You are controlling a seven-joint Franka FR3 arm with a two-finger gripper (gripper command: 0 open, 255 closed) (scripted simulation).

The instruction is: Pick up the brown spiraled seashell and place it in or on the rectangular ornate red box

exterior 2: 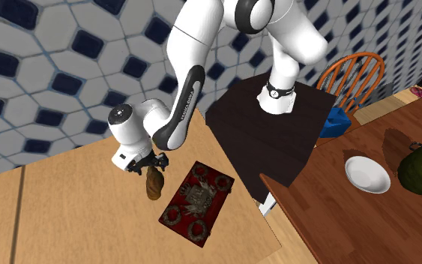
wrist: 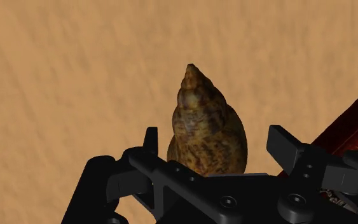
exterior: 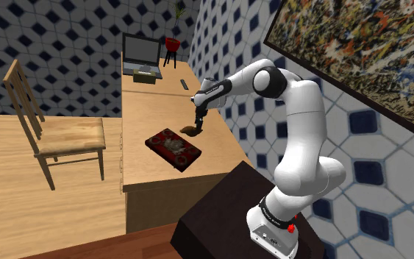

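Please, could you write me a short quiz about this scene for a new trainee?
1. True or false: the brown spiraled seashell lies inside the rectangular ornate red box.
2. What stands beside the wooden table? A) wooden chair B) sofa C) ladder
3. Fill in: the fingers of the black claw are ___ (open or shut).
Key: 1 false, it is beside the box; 2 A; 3 open.

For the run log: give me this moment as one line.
phase: pre-grasp | gripper: open, straddling seashell | seashell: on table, beside red box
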